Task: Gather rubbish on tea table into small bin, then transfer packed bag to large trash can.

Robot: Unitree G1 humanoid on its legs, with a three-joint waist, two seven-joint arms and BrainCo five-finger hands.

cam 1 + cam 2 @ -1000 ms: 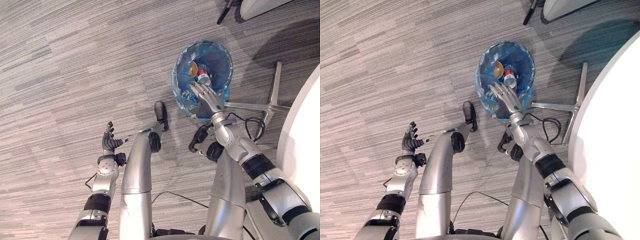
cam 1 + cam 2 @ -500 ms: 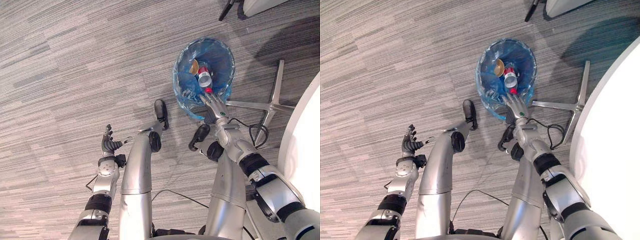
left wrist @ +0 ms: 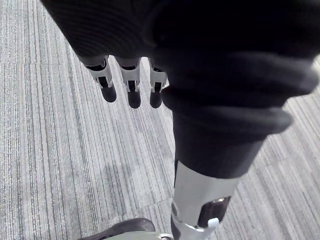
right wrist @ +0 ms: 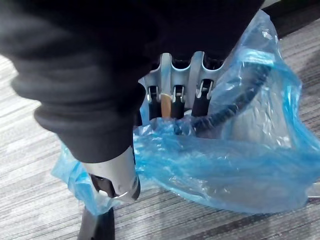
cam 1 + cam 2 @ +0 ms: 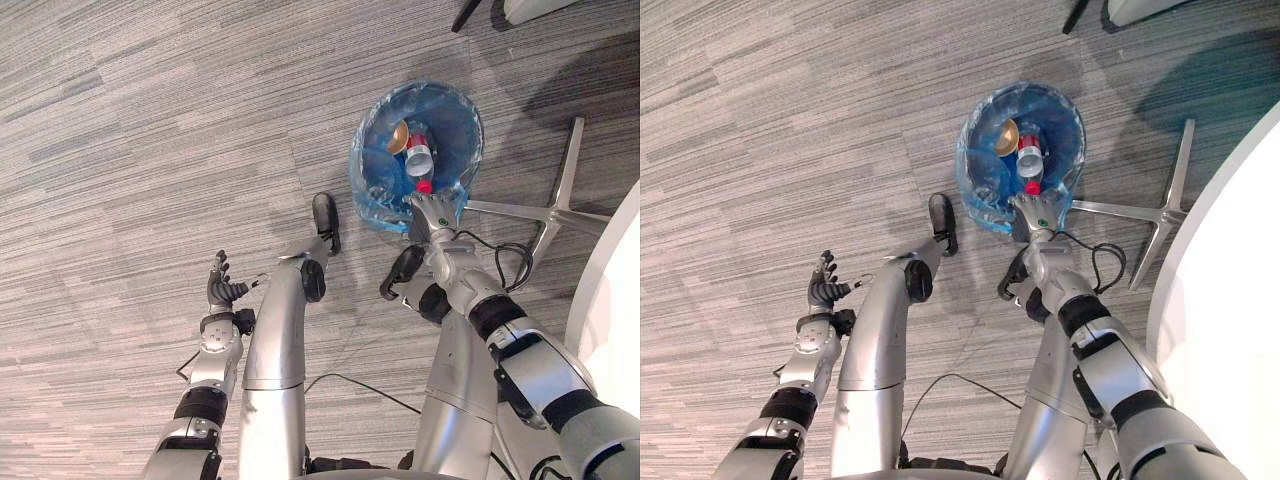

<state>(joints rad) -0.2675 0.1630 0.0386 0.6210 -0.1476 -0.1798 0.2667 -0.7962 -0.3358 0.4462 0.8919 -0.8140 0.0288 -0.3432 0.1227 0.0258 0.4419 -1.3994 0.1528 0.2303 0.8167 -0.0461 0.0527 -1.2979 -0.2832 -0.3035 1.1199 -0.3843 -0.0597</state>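
Blue bag (image 5: 372, 186) at right robot hand (image 5: 432, 211)

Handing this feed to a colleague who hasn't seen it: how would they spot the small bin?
On the grey carpet, find the white table and the silver metal legs splayed beside its curved edge. Next to those legs stands the small bin, with the right hand at its near rim. It is the only blue thing, lined with a crinkly translucent bag.
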